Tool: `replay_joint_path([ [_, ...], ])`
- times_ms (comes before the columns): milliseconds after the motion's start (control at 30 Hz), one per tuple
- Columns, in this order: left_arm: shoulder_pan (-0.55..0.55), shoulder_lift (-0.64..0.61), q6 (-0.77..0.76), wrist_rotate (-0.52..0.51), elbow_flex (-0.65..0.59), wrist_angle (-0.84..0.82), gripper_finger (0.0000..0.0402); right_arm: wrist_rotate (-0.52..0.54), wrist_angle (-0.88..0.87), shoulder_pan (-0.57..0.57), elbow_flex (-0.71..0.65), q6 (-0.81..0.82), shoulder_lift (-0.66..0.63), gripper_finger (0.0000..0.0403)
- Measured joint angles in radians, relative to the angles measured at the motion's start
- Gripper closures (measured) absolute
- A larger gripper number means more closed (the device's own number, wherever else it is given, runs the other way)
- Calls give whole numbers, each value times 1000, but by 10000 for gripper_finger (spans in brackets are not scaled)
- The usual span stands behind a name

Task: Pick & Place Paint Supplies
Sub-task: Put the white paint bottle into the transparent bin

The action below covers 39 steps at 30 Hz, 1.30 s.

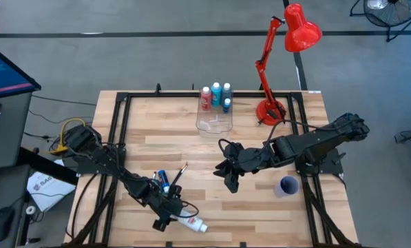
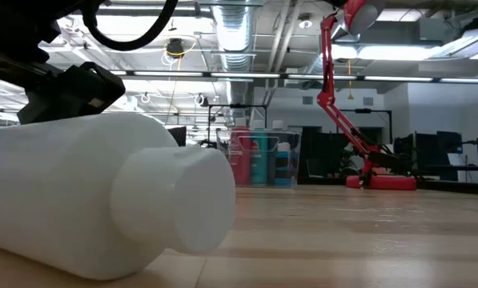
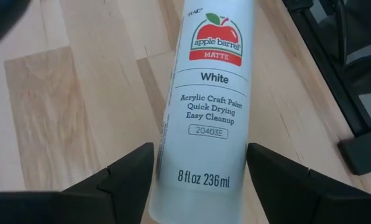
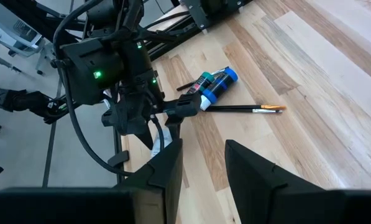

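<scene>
- Jaws of the left gripper (image 3: pixel 201 171) stand wide on either side of the white paint bottle (image 3: pixel 207 106); narrow gaps show between the fingers (image 3: pixel 126 171) and the bottle's sides, so no firm clamp is confirmed.
- White paint bottle lies on its side on the wooden table (image 1: pixel 150 131), at the lower centre of the high view (image 1: pixel 193 223), cap end pointing to the frame's right. In the low view it fills the left foreground (image 2: pixel 86 200).
- Right gripper (image 1: pixel 230 180) hovers over the table at mid-frame in the high view; its fingers (image 4: pixel 166 165) stand narrowly apart, with nothing between them.
- Small blue-green tubes (image 1: pixel 163 180) and thin dark paintbrushes (image 1: pixel 180 172) lie together just above the left gripper in the high view, also seen at centre of the right wrist view (image 4: pixel 215 84).
- Clear box (image 1: pixel 214 124) sits at upper centre of the high view; several upright bottles (image 1: pixel 216 95) stand at its far end, apparently inside it.
- Purple cup (image 1: pixel 288 186) stands at lower right.
- Red desk lamp (image 1: pixel 281 55) stands at the upper right of the table.
</scene>
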Motion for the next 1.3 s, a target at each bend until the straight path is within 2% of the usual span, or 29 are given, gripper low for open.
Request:
replay_joint_path([
  [833, -6, 12, -1, -9, -1, 30, 152, 0, -10, 0, 0, 0, 0, 289],
  [1167, -10, 45, -54, -23, -1, 36, 152, 0, -14, -1, 0, 0, 0, 289],
  [1300, -10, 45, -56, -24, -1, 35, 163, 0, -14, -2, 0, 0, 0, 290],
])
